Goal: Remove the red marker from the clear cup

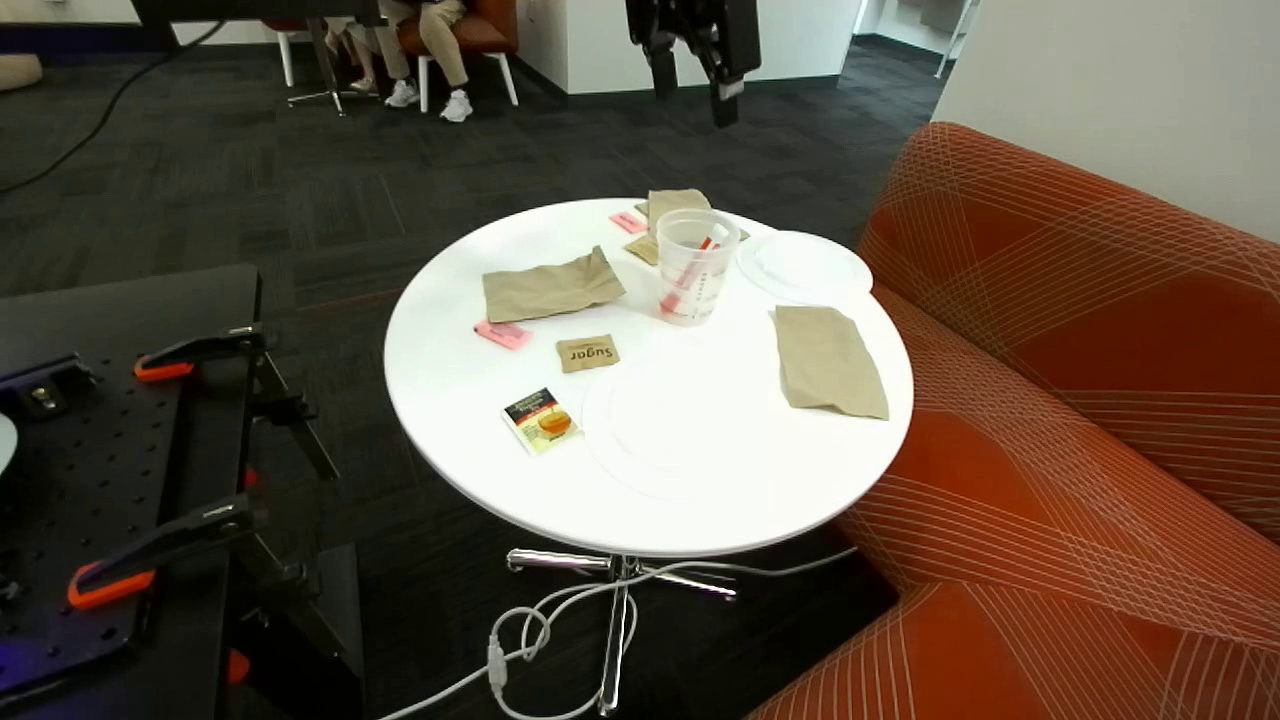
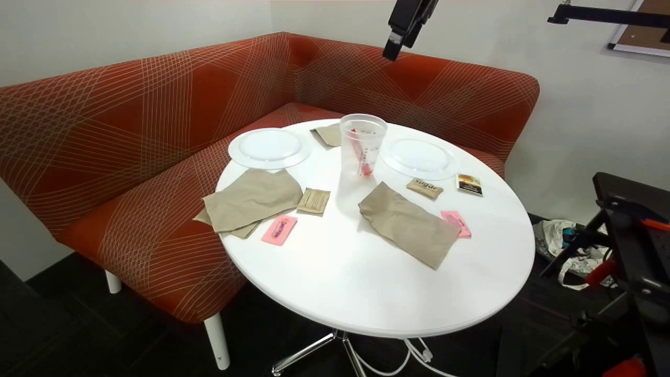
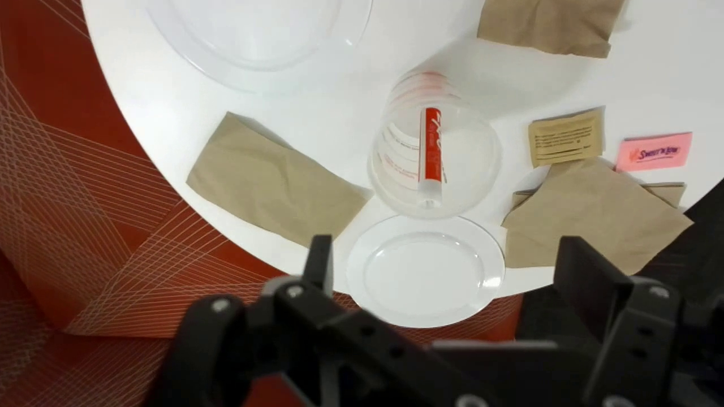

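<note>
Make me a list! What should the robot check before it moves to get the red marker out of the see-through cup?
Gripper open: ok, wide apart and holding nothing.
Cup standing upright on the table: ok.
Marker inside the cup: ok, it leans.
Gripper around the marker: not ok, it hangs higher up, not touching it.
Marker loose enough to slide out: cannot tell.
</note>
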Robot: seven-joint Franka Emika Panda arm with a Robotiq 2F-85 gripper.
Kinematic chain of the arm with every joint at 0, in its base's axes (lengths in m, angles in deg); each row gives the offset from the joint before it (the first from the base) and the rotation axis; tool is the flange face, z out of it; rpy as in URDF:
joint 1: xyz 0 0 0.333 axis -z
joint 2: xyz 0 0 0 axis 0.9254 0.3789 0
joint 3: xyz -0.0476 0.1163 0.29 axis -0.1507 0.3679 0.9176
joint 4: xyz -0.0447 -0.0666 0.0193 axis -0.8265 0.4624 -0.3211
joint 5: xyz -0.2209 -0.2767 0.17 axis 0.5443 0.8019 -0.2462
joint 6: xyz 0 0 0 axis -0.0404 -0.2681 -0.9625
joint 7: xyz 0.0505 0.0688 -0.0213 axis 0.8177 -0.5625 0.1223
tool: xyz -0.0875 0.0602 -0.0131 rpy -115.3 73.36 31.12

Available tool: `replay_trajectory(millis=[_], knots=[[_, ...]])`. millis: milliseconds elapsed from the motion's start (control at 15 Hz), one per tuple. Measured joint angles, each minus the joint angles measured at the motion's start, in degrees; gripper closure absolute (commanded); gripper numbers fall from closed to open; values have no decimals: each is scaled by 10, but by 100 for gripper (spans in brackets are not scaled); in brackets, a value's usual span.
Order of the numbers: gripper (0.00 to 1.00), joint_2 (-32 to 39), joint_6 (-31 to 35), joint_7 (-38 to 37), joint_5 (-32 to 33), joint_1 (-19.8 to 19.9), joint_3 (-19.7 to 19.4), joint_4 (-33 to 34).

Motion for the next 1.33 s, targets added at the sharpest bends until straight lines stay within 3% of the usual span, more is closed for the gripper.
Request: replay_trajectory(millis=[1333], knots=[[0, 43, -6, 1, -5, -7, -3, 15]])
